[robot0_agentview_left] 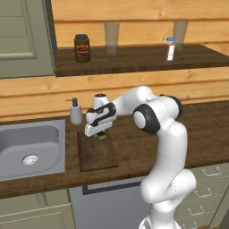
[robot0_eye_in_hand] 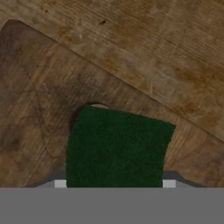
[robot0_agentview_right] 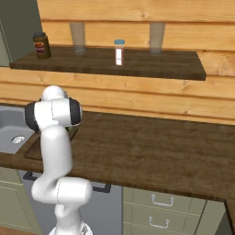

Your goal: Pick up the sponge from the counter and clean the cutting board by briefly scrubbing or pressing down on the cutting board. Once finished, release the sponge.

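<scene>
Closest to you in the hand view sits the small flat sponge with the dark green top (robot0_eye_in_hand: 116, 146), taking up the lower middle, its near edge between the two pale finger tips at either side; it lies over the dark brown wooden cutting board (robot0_eye_in_hand: 39, 100), whose edge runs diagonally against the lighter wood-plank counter (robot0_eye_in_hand: 166, 39).

Scanning the left base view from the left, you meet the steel sink (robot0_agentview_left: 29, 147), then the grey soap dispenser (robot0_agentview_left: 75, 112), then the gripper (robot0_agentview_left: 99, 133) hanging over the board's far end with a sliver of green and yellow at its tips. Farther right stands the white arm's elbow.

You can read the claw as narrowed onto the sponge, jaws at the sponge's width, so it looks held across its short sides.

Expect the sponge to be light and soft: it will squash under a press and could twist in the grip, so hold it mid-length and push down gently, flat to the board.
</scene>
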Controlling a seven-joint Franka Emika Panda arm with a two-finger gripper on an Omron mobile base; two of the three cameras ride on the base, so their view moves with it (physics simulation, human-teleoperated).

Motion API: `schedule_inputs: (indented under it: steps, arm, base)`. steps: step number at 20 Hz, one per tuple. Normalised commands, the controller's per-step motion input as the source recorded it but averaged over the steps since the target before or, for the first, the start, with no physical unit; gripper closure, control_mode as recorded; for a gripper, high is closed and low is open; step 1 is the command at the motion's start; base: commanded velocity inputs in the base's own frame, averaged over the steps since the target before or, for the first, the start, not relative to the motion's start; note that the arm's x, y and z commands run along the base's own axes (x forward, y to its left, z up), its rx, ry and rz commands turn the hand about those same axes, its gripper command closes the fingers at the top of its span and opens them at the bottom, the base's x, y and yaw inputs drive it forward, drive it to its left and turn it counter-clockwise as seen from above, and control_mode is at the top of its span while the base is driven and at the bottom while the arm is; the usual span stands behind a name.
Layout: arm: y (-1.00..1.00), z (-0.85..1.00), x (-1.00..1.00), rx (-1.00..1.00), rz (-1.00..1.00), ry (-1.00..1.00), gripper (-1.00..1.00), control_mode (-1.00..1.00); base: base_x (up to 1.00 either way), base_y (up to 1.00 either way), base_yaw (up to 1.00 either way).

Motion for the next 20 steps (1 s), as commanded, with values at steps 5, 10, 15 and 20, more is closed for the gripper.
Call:
schedule_inputs:
  steps: [5,10,15,20]
  arm:
    - [0.62,-0.34,0.0,0.0,0.0,0.03,1.0,-1.0]
    - [0.62,-0.12,0.0,0.0,0.0,0.02,1.0,-1.0]
    - [0.54,-0.33,-0.01,0.03,0.0,0.08,1.0,-1.0]
    - [0.43,-0.1,-0.2,0.02,0.0,0.06,1.0,-1.0]
  base:
    - [0.0,0.0,0.0]
    - [0.0,0.0,0.0]
    - [0.0,0.0,0.0]
    - [0.0,0.0,0.0]
